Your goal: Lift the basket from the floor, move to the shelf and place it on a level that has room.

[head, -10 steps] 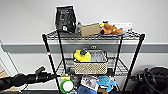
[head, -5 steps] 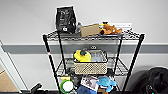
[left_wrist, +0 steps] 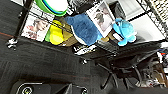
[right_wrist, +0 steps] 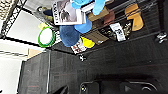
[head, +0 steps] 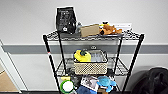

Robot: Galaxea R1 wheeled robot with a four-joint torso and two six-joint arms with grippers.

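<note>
Your woven basket [head: 90,64] already sits on the wire rack's [head: 50,58] second tier [head: 117,68]; placing looks done. Whether either gripper is wide or narrow, you cannot tell.

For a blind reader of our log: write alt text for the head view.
A beige woven basket sits on the second-highest level of a black wire shelf against a pale wall, holding a yellow toy. The top tier carries a black bag, a cardboard box and an orange plush.
</note>
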